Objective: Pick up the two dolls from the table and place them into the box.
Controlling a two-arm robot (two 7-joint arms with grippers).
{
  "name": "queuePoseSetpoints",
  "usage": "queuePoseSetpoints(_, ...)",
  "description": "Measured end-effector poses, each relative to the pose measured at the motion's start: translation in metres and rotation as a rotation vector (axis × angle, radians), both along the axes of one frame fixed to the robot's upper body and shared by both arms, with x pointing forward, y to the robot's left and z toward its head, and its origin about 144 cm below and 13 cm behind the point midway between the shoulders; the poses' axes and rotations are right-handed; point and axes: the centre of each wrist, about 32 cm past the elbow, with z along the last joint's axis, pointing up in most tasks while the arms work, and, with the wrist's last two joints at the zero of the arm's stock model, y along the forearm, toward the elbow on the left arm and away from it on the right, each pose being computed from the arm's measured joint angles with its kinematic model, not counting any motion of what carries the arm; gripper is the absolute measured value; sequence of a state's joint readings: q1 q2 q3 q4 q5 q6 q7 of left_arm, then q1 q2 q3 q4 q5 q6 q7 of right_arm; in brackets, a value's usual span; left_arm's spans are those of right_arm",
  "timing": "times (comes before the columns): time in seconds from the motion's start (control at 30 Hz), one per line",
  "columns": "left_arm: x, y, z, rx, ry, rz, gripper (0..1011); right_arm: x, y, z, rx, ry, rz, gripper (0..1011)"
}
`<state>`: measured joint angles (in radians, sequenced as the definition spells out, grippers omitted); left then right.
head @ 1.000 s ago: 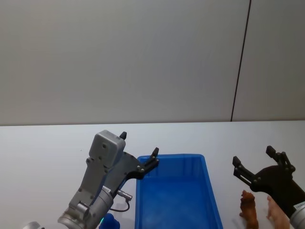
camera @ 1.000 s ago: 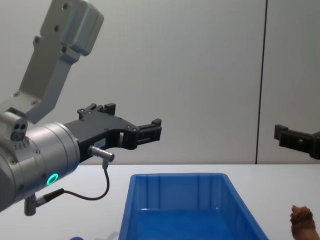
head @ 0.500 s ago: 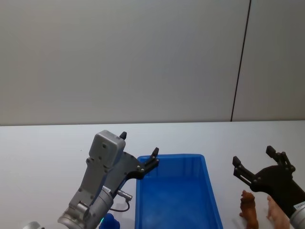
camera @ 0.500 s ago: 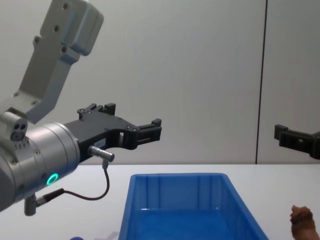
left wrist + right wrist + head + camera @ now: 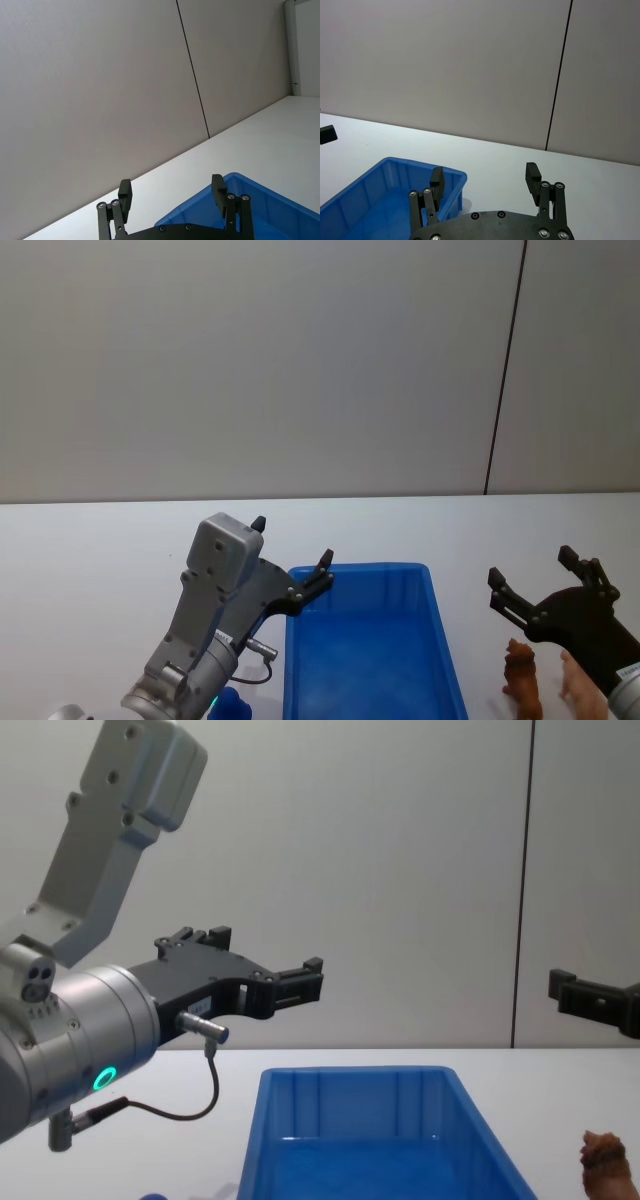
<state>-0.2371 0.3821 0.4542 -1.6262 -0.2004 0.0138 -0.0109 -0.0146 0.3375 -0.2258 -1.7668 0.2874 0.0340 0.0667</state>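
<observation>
Left gripper [image 5: 292, 542] spread wide and empty, raised above the table [image 5: 100, 550] at 10 o'clock of the box [image 5: 360, 568], by its far left corner. Right gripper [image 5: 531, 565] likewise agape, holding nothing, at 3 o'clock of the box. Brown doll [image 5: 522, 680] upright on the table at 4 o'clock, near that gripper. Blue doll [image 5: 230, 707] at 8 o'clock, just beside the box wall.

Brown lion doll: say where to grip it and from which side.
Probably take the brown doll around its torso, from above, with the open right end effector poised near it. It stands upright on the table beside the box, narrow and tall.
</observation>
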Motion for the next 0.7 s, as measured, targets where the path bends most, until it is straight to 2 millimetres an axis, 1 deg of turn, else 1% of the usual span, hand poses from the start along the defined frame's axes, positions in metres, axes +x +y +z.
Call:
queuePoseSetpoints(0.37,0.0,0.0,0.0,0.0,0.0,0.0,1003,-0.0006,-0.0026,-0.0002,-0.001,0.005,-0.015,1001)
queuePoseSetpoints(0.7,0.0,0.0,0.0,0.0,0.0,0.0,1003,-0.006,-0.0042,-0.0012,-0.01,0.051,-0.079,1001)
